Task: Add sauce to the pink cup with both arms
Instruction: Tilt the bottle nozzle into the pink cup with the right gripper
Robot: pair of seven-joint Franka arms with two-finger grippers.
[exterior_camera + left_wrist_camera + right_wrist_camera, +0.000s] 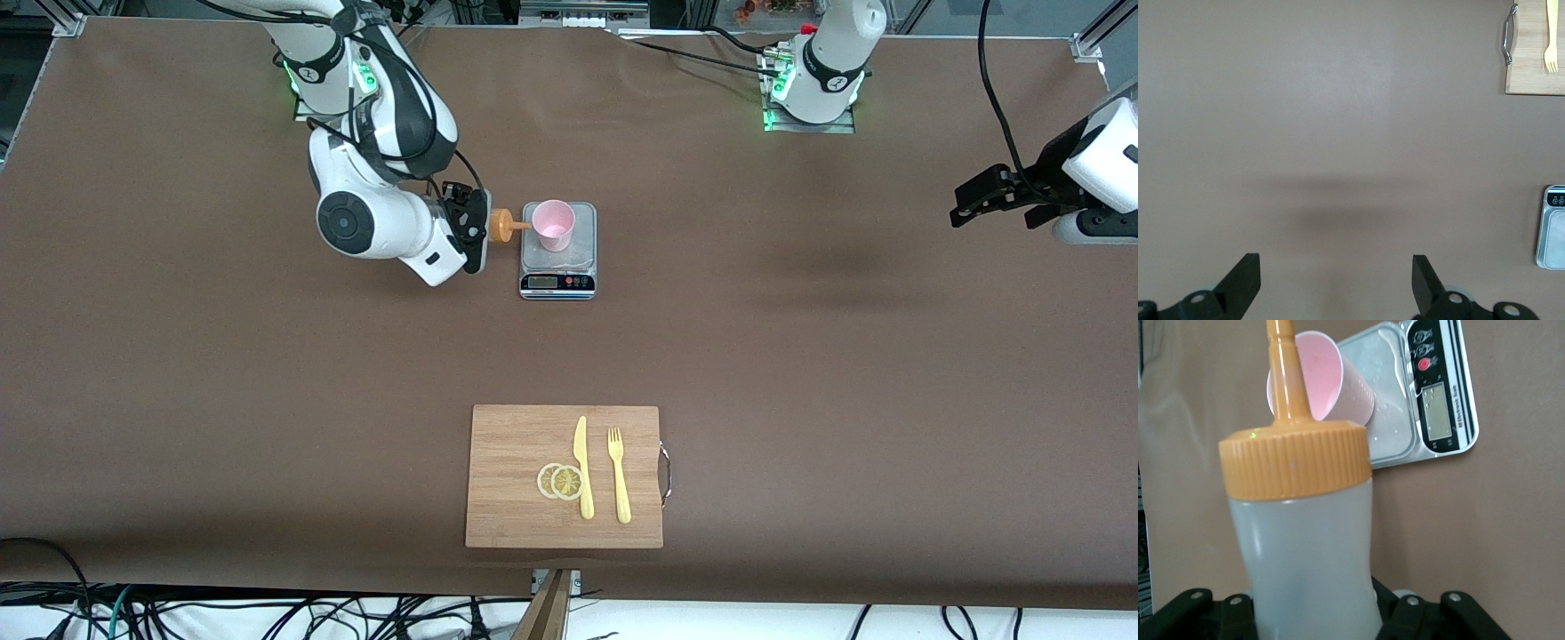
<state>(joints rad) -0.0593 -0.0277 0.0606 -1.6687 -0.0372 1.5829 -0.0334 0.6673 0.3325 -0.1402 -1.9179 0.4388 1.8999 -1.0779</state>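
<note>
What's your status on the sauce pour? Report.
Right gripper shut on sauce bottle, tipped, nozzle at pink cup on scale. Left gripper open, waiting over bare table. Nothing in the way.

A kitchen scale (557, 253) stands mid-table, and nearer the front camera a cutting board (516, 498) carries a knife (582, 467), fork (619, 476) and two lemon slices (560, 481).

Cup on scale, bottle tipped beside it, board nearer cam.

Pink cup (554, 224) stands on scale (558, 272); sauce (503, 226) lies sideways in right tool (471, 233), nozzle at cup rim, on right arm's side of scale. Cutting board (516, 520) on worktop (800, 356) nearer front cam w/ knife (582, 466), fork (618, 475), lemon slices (560, 481). Left tool (996, 197) over left arm's end of worktop.
</note>
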